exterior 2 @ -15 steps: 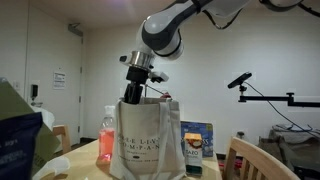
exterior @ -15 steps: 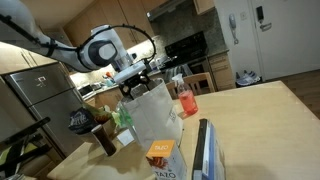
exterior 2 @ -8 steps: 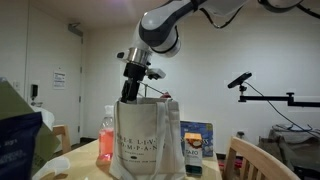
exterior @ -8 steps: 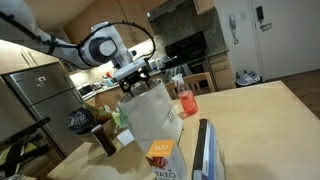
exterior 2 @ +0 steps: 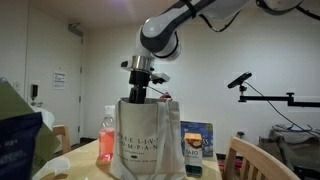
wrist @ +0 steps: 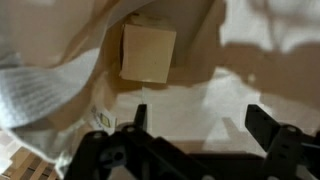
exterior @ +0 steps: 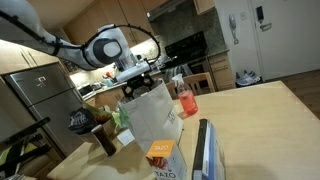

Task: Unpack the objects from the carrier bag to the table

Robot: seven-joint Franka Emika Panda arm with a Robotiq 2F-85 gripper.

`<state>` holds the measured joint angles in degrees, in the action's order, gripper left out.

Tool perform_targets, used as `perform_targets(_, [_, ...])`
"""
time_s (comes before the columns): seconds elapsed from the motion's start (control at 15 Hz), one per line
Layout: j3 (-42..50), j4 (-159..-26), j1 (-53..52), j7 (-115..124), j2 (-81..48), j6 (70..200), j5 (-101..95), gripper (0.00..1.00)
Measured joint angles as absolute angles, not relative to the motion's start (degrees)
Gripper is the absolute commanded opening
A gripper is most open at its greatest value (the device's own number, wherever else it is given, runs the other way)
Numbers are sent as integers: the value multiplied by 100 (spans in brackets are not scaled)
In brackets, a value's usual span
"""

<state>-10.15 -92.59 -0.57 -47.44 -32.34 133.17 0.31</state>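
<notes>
The claw (wrist: 200, 128) hangs released at the mouth of the carrier bag (exterior: 155, 115), its two dark fingers (wrist: 139, 118) spread wide with nothing between them. Straight ahead of the fingertips, down on the bag's floor, lies a small tan cardboard box (wrist: 148, 53), apart from both fingers, with the whitish crinkly walls rising around it. Outside the bag and below the claw, in an exterior view, a green leafy bundle (exterior: 123, 117) sits against the bag's side, with a dark mug (exterior: 105, 138) just beside it. A red-pink bottle (exterior: 185, 100) stands near the bag on its far side. Lower down, well apart from the claw, a small orange carton (exterior: 160, 150) stands on the light-wood surface (exterior: 260, 120) just beside a tall blue-and-white package (exterior: 205, 150).
</notes>
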Motion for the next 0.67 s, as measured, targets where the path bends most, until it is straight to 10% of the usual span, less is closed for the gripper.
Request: perform_targets(0.67, [-796, -9261, -54, -4481, -3655, 13108, 11, 100])
